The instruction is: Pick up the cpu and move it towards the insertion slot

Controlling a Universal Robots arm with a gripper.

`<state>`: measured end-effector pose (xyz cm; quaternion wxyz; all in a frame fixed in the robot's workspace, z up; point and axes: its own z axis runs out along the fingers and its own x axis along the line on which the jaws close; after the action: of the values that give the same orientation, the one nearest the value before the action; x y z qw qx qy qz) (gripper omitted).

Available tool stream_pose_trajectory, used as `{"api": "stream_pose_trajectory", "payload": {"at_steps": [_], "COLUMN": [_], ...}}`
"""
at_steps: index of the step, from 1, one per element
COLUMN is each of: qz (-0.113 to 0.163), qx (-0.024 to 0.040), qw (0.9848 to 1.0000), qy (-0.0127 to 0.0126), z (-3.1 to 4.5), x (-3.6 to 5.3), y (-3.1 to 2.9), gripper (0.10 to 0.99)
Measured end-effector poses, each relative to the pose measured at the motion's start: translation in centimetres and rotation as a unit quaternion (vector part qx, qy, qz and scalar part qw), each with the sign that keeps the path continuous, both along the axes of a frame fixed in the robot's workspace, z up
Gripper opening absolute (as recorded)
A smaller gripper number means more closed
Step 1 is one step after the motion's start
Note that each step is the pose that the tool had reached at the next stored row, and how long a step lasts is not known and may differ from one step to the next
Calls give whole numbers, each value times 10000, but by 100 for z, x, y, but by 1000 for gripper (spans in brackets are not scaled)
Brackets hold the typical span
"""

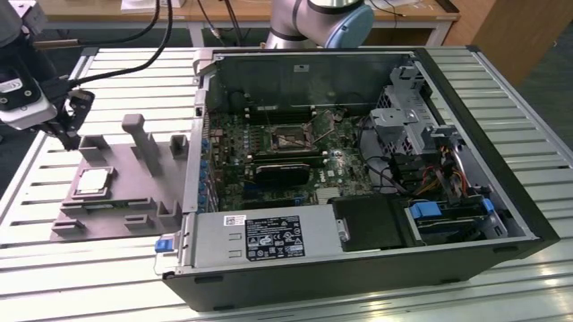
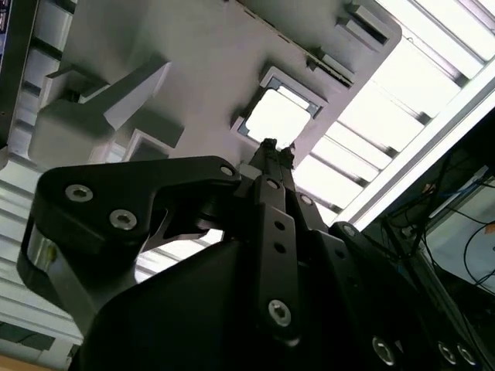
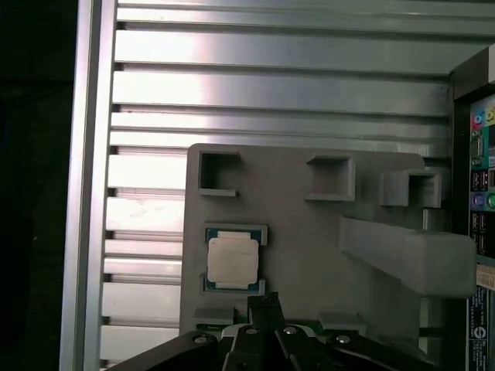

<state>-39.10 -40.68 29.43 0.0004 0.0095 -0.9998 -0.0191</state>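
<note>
The cpu (image 1: 92, 181) lies flat in a recess of the grey fixture (image 1: 134, 201) at the exterior view's left, silvery top up. It also shows in both wrist views (image 3: 232, 261) (image 2: 278, 116). My gripper (image 1: 70, 139) hangs just above the fixture's far left corner, a short way beyond the cpu. In both wrist views its fingertips (image 3: 263, 303) (image 2: 271, 148) are pressed together with nothing between them, close to the cpu's edge but apart from it. The insertion slot (image 1: 291, 137), a shiny square frame, sits on the motherboard inside the open computer case.
The open computer case (image 1: 465, 134) takes up the middle and right of the slatted metal table (image 1: 54, 268). A grey label-bearing box (image 1: 268, 238) lies along its near side. Upright posts (image 1: 134, 137) rise from the fixture between the cpu and the case wall.
</note>
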Motion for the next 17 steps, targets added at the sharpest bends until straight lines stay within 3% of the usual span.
{"api": "stream_pose_trajectory", "payload": {"at_steps": [13,17], "qz": [0,0], "qx": [0,0], "qw": [10000,10000], "qy": [-8,-34], "z": [-236,-298], "x": [-48,-73], "y": [-65,-69], "gripper": [102,102]}}
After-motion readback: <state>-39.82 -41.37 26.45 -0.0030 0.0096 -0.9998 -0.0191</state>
